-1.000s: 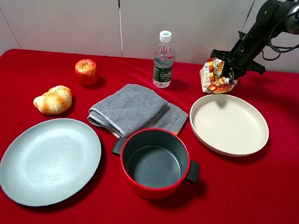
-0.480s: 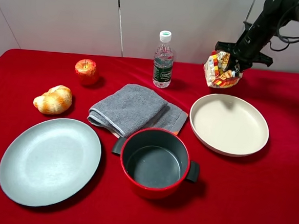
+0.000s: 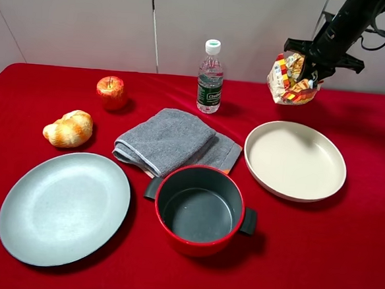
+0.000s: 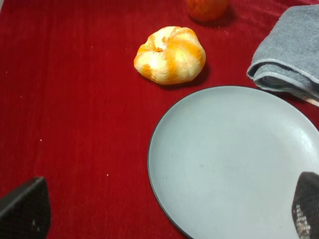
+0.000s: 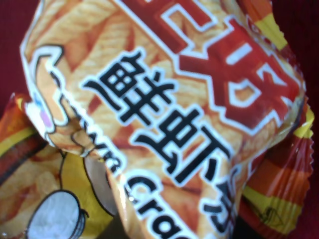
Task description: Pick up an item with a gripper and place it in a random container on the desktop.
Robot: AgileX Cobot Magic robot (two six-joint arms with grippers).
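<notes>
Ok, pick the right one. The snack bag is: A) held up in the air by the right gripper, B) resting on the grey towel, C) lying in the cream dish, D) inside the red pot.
A: in the exterior high view the snack bag hangs clamped in the right gripper, lifted up behind the cream dish, which has nothing in it.
</notes>
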